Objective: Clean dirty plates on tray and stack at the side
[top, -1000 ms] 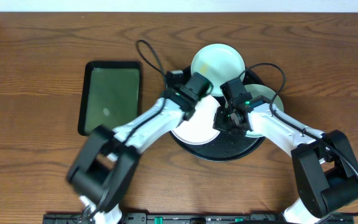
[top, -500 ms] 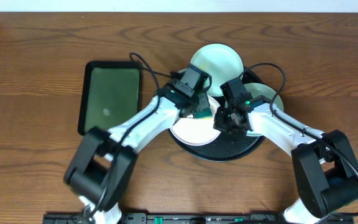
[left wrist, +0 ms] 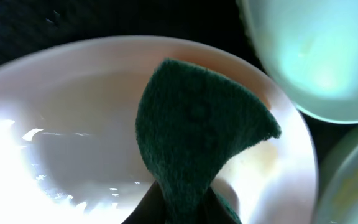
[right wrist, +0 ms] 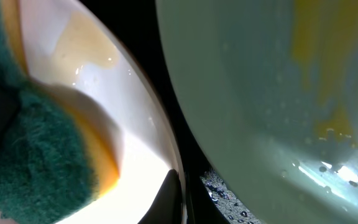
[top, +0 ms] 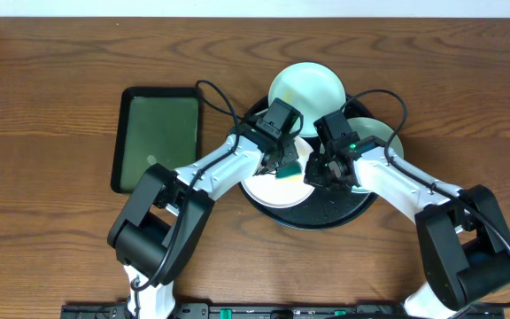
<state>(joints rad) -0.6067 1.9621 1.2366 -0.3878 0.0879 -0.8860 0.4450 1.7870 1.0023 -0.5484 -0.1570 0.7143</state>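
— Where is my left arm?
— Your left arm [top: 215, 173] reaches slantwise from the near edge of the worktop [top: 51, 213] and crosses the left rim of the round black tray [top: 326, 211]. Its wrist is bent down. Your left fingers [top: 280, 162] are clamped on a green sponge [left wrist: 197, 130] that has a yellow layer. The sponge lies against the white plate [top: 268, 188], close to that plate's right rim.

— And where are the plates?
— The white plate sits in the near-left part of the tray, wet and shiny, with a yellowish smear near its rim. A pale mint plate [top: 306, 87] lies over the far rim of the tray. Another mint plate [top: 381, 137], with yellow smears, lies at the tray's right rim.

— And my right arm?
— It comes in from the near right corner, with the forearm over the right rim. Your right fingers [top: 321, 173] are together, tips down at the right edge of the white plate, just beside the sponge. I cannot tell if they pinch the rim.

— Anything else?
— A dark green rectangular tray [top: 159, 133] lies on the worktop, left of the round one.
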